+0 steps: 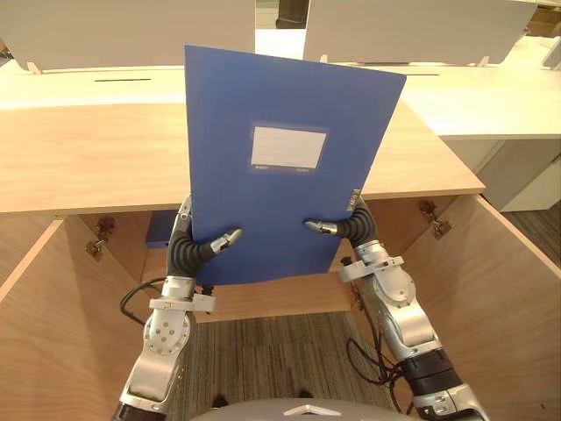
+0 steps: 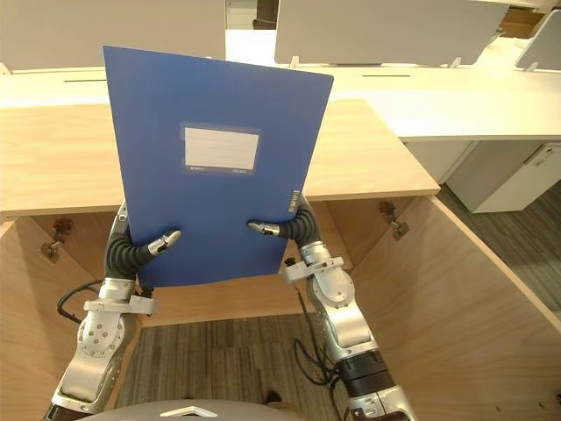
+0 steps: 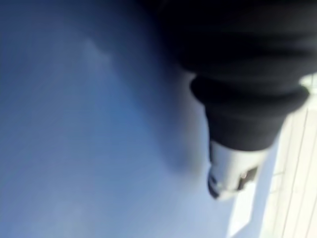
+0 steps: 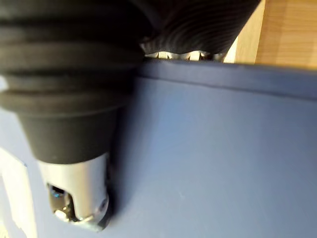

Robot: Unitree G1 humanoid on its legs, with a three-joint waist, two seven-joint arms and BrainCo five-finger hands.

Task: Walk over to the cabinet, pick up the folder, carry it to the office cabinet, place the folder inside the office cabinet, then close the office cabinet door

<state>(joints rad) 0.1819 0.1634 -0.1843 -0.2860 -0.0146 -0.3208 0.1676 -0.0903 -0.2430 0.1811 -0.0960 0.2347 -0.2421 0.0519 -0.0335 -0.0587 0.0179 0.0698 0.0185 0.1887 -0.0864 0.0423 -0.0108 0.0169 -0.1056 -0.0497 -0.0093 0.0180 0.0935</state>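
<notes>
Two hands are clamped on the upright folder (image 1: 280, 202): left hand (image 1: 195, 250) and right hand (image 1: 351, 230) at its lower sides. It should be lowered evenly into the office cabinet (image 1: 96, 158) below the hands.

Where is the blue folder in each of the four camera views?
Left eye view: folder upright at centre, pinched by left hand and right hand.
Right eye view: folder left of centre, same grip.
Left wrist view: its blue face beside the thumb.
Right wrist view: its blue face beside the thumb.
Shared landmark: the white label on the folder's face, in both eye views.
</notes>
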